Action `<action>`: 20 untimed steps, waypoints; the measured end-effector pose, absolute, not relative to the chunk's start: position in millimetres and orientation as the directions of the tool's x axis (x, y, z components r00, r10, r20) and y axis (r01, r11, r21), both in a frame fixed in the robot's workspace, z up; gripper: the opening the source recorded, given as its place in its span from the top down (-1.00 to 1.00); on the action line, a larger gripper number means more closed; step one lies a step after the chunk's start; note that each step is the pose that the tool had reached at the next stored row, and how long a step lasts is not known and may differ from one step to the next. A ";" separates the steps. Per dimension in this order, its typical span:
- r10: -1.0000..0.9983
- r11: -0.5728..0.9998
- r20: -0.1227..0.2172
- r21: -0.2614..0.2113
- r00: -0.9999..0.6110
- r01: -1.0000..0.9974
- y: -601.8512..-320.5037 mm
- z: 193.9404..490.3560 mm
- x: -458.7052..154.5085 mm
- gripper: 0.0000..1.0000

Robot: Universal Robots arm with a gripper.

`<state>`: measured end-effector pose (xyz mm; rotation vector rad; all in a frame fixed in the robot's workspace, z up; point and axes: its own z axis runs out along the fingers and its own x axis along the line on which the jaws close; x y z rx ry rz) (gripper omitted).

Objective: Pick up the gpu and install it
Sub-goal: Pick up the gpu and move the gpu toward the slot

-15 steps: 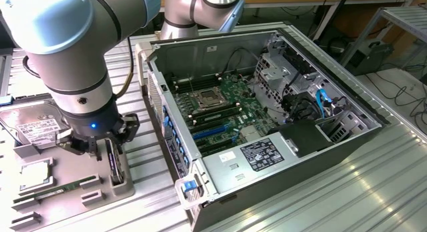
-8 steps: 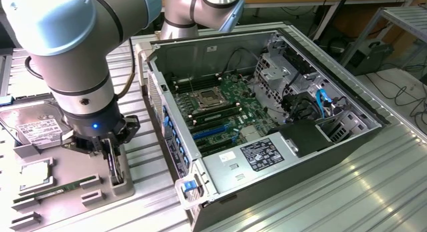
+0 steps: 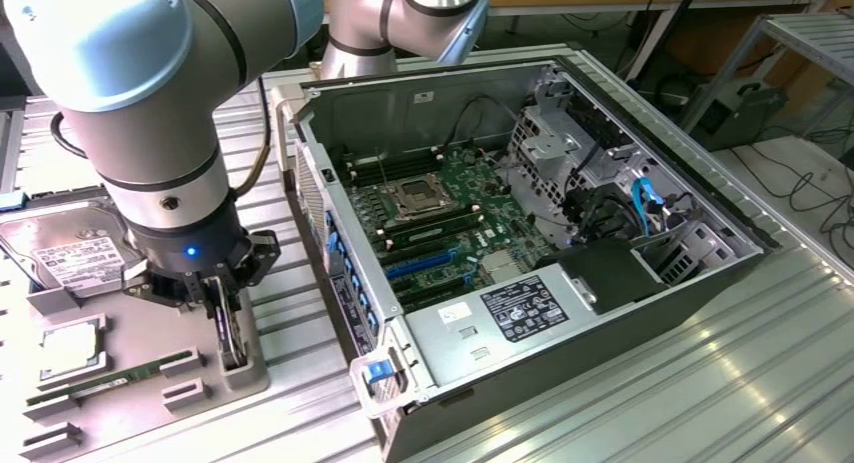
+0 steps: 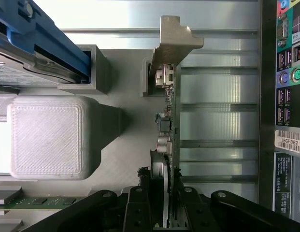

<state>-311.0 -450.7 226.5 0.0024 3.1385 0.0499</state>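
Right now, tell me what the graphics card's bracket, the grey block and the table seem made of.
The graphics card bracket: apparently bent sheet metal, dull silver. The grey block: probably printed plastic, matte, fine layer lines showing. The table: likely aluminium, brushed sheen, straight grooved slats.
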 end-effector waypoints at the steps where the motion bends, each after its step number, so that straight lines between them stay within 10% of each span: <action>1: 0.002 0.999 -0.003 0.032 -1.000 0.001 -450.7 226.6 -311.0 0.46; 20: 0.002 0.999 -0.003 0.032 -1.000 0.001 -450.7 245.6 -311.0 0.46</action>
